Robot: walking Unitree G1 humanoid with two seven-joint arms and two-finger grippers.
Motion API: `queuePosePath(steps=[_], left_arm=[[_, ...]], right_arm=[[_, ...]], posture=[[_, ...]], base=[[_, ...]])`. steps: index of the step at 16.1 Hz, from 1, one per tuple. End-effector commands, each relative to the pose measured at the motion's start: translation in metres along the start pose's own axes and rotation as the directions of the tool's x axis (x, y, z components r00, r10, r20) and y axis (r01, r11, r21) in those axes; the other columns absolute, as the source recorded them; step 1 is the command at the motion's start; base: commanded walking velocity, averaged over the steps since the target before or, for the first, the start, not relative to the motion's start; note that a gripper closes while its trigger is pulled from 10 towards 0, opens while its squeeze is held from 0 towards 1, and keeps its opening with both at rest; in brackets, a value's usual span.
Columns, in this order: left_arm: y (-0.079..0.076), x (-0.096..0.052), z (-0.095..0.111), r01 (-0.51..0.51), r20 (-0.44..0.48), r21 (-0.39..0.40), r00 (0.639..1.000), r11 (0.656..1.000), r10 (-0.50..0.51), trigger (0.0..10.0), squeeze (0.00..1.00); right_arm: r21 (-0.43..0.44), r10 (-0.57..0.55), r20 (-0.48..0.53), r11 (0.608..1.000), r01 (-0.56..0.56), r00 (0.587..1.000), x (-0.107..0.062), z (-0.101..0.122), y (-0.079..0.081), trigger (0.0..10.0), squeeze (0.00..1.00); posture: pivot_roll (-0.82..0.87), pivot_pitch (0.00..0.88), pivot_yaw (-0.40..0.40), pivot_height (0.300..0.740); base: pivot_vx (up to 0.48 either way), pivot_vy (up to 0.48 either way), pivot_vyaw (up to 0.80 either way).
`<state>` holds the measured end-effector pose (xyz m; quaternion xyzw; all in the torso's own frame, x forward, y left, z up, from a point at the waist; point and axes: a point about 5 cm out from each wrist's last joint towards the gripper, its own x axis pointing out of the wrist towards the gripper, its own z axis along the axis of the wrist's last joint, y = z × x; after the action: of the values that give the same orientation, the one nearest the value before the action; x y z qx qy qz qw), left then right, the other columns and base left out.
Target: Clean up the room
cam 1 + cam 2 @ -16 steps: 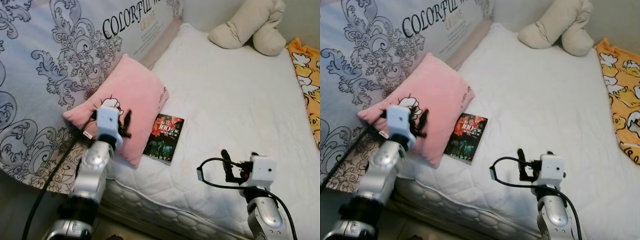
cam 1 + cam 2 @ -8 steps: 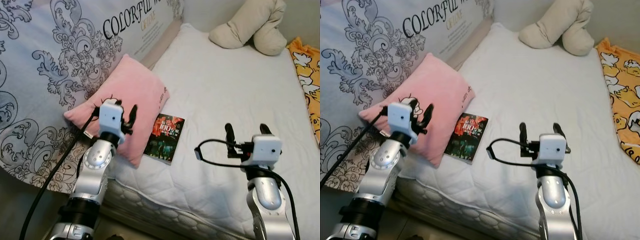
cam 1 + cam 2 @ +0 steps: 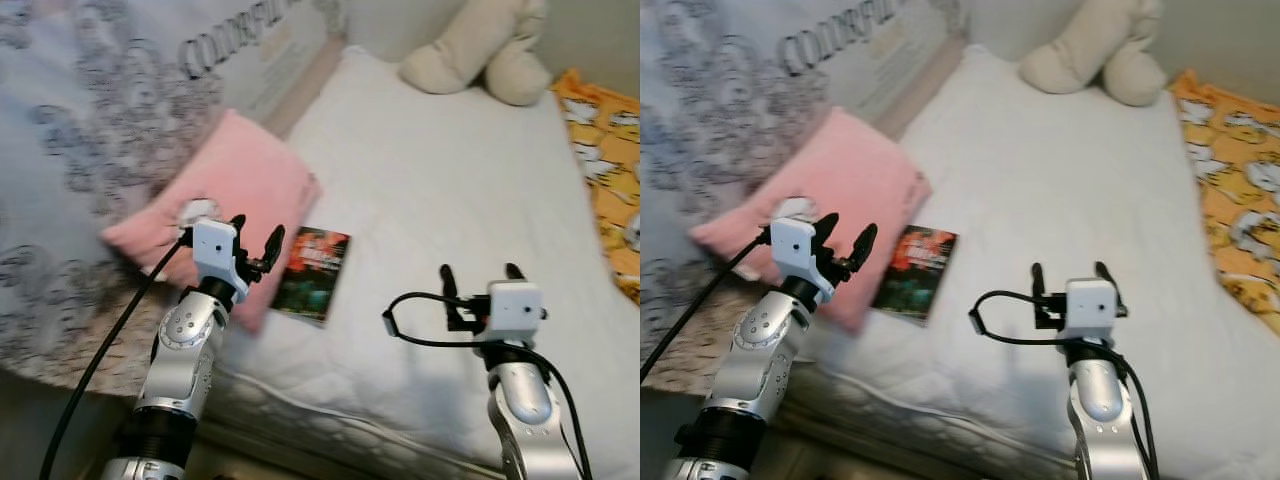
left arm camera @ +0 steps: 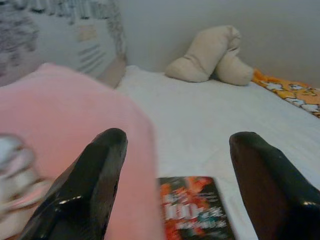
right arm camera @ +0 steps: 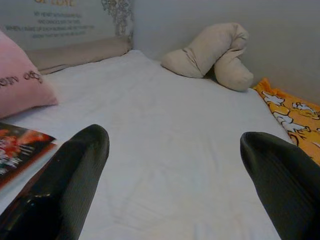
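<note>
Wide bare white mattress (image 3: pixel 450 190) ahead, blocking passage; pink pillow (image 3: pixel 235 190) and book (image 3: pixel 312 272) crowd robot's left; beige plush (image 3: pixel 480 45) blocks far end; orange blanket (image 3: pixel 605 160) along right edge.

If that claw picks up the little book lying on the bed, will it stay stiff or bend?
The book looks thin with a soft cover, so held by one edge it would probably droop a little. It lies flat on the white mattress, beside the pink pillow, so it should not roll. The glossy cover might slip between the left claw's open fingers.
</note>
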<state>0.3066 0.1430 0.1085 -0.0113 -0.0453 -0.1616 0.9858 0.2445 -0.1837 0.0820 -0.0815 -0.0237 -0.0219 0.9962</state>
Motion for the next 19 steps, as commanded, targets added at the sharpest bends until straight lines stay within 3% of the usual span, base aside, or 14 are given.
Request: queuePosePath(steps=[1,3,7,10,13,15,16,19], left_arm=[[-0.004,0.006,0.001,0.000,-0.004,0.012,1.000,1.000,0.000,10.0,0.00],[-0.007,0.008,0.001,0.015,-0.004,-0.003,1.000,1.000,-0.015,10.0,0.00],[-0.013,0.007,-0.008,0.033,-0.038,0.071,0.999,0.997,-0.031,10.0,0.00],[-0.006,0.005,-0.017,0.001,-0.078,0.041,0.997,0.999,0.002,10.0,0.00],[-0.003,0.004,-0.018,-0.005,-0.080,0.025,0.997,1.000,0.007,10.0,0.00],[-0.002,0.004,-0.020,-0.040,-0.085,0.051,0.995,0.998,0.044,10.0,0.00],[0.002,0.006,-0.022,-0.063,-0.111,0.103,0.991,0.993,0.075,10.0,0.00],[0.003,0.010,-0.018,-0.041,-0.090,0.062,0.995,0.997,0.047,10.0,0.00]], right_arm=[[-0.014,-0.001,-0.022,1.000,0.001,1.000,0.003,-0.003,-0.005,10.0,0.00],[-0.001,-0.007,-0.026,1.000,0.007,1.000,0.004,-0.004,-0.007,10.0,0.00],[0.041,-0.027,-0.034,0.999,0.028,0.999,0.002,-0.009,-0.010,10.0,0.00],[0.101,-0.036,-0.035,0.994,0.039,0.999,0.003,-0.011,-0.010,10.0,0.00],[0.075,-0.024,-0.037,0.997,0.027,0.999,0.002,-0.014,-0.006,10.0,0.00],[0.039,-0.030,-0.042,0.999,0.032,0.999,0.002,-0.015,-0.006,10.0,0.00],[0.041,-0.015,-0.039,0.999,0.017,0.999,0.005,-0.015,-0.003,10.0,0.00],[0.038,0.020,-0.016,0.999,-0.019,1.000,0.013,-0.010,0.005,10.0,0.00]], posture=[[0.03,0.000,-0.050,0.736],[0.03,0.000,-0.055,0.723],[0.03,0.000,-0.053,0.688],[0.02,0.000,-0.041,0.667],[0.03,0.000,-0.030,0.642],[0.03,0.000,-0.028,0.629],[0.03,0.000,-0.025,0.629],[0.03,0.000,-0.026,0.629]], base=[[0.000,0.000,-0.46],[0.000,0.000,-0.41],[0.000,0.000,-0.20],[0.000,0.000,-0.27],[0.000,-0.320,-0.44],[0.000,-0.240,-0.23],[0.000,0.000,0.00],[0.000,0.000,-0.27]])
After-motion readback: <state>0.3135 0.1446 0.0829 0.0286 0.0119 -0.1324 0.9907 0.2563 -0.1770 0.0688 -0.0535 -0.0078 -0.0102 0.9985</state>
